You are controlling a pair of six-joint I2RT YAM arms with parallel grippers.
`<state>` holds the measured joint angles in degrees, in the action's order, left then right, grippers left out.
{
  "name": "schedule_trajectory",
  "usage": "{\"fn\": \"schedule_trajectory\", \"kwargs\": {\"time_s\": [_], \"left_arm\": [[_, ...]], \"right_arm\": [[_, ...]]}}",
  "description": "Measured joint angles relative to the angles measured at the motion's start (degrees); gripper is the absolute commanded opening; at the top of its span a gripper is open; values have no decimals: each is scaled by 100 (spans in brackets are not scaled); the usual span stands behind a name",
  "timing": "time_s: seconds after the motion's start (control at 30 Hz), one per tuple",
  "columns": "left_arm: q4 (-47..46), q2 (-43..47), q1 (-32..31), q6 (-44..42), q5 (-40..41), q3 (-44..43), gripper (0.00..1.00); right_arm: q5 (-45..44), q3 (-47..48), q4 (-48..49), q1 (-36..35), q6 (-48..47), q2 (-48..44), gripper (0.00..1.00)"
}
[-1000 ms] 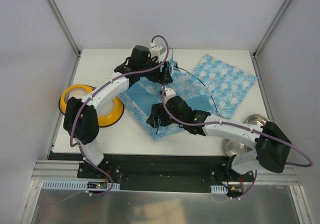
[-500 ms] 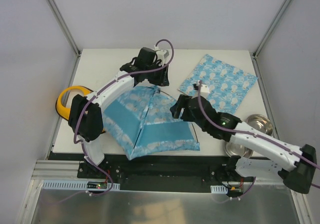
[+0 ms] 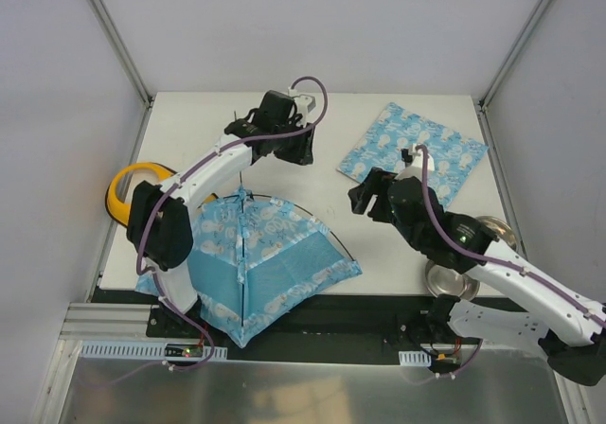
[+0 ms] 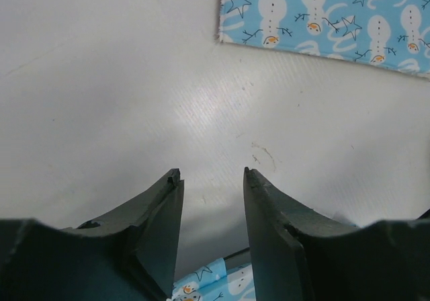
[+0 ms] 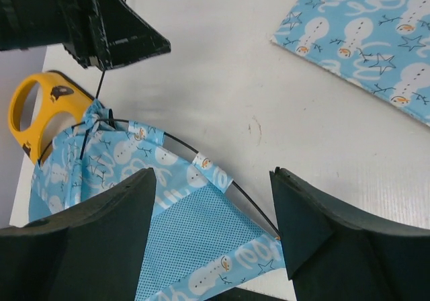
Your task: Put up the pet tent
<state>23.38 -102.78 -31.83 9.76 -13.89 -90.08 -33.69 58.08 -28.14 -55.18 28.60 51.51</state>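
Note:
The pet tent (image 3: 256,254) stands popped up as a light blue dome at the near left of the table, its front corner hanging over the table's edge. Thin black poles arch over its blue mesh panel (image 5: 181,240). A thin black line rises from its apex past my left wrist. My left gripper (image 3: 307,150) hovers beyond the tent over bare table. It is open (image 4: 210,173), with only a scrap of tent fabric (image 4: 215,281) showing low behind the fingers. My right gripper (image 3: 358,197) hangs wide open (image 5: 213,172) to the right of the tent, holding nothing.
A flat square mat (image 3: 417,154) of the same blue print lies at the back right. The yellow double bowl (image 3: 123,192) sits at the left edge, partly covered by the tent. Two steel bowls (image 3: 488,227) (image 3: 443,277) sit under my right arm.
The tent spread open further and slid toward the near left. My right gripper pulled back to the right. The left jaws narrowed.

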Motion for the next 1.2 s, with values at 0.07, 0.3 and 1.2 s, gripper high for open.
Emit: {"fn": "schedule_trajectory", "kwargs": {"time_s": [0.07,0.3,1.2], "left_arm": [[22,103,0,9,184,2,47],[192,1252,0,164,1224,181,58],[1292,4009,2,955,2446,1161,69]], "right_arm": [[323,-4,31,111,-63,153,76],[2369,-127,844,1220,-260,898,78],[8828,5311,396,1687,-2223,7962,65]]}}
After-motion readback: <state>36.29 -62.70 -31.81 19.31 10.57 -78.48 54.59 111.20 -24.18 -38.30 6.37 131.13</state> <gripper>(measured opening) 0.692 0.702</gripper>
